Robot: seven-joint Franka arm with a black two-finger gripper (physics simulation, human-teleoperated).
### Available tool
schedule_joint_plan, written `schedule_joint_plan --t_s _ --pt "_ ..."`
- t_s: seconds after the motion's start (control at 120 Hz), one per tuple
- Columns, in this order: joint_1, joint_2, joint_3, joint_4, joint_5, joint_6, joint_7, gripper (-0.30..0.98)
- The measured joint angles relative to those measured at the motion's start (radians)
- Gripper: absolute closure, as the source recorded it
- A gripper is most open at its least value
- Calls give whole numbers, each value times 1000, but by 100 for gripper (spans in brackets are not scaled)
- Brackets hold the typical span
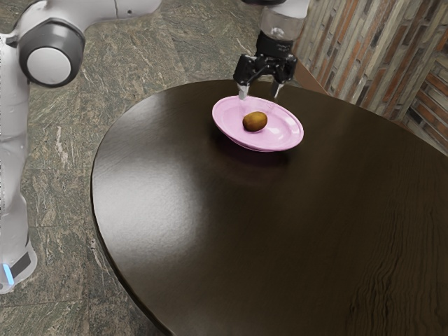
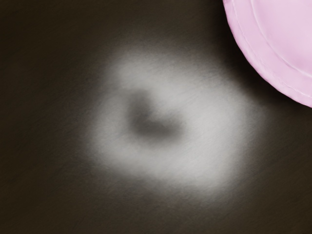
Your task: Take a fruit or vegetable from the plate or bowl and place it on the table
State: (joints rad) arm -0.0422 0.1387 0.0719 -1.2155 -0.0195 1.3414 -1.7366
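My gripper (image 1: 260,91) hangs over the far part of a pink plate (image 1: 288,134) in the exterior view, its two fingers standing apart with nothing between them. A brown, egg-shaped fruit or vegetable (image 1: 255,121) lies on the plate, lower than the fingertips and apart from them. In the wrist view, part of the pink plate (image 2: 278,58) is visible, its rim curving above the dark table.
The round dark table (image 1: 231,224) extends widely around the plate, with its curved edge passing just behind it. A brick-patterned wall (image 1: 378,56) stands beyond the table. Pale glare lies on the tabletop (image 2: 209,146) beneath my hand's camera.
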Motion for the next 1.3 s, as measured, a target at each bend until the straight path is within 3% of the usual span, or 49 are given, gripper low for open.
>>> schedule_joint_plan --t_s 0.217,0.35,0.608,1.017,1.3 --pt "67 170 22 46 100 193 557 0" --pt "106 280 55 67 116 363 853 0" --pt "191 333 79 37 119 566 1298 0" --pt "219 395 74 19 111 698 1733 0" --pt "231 366 100 -74 21 724 1899 0"
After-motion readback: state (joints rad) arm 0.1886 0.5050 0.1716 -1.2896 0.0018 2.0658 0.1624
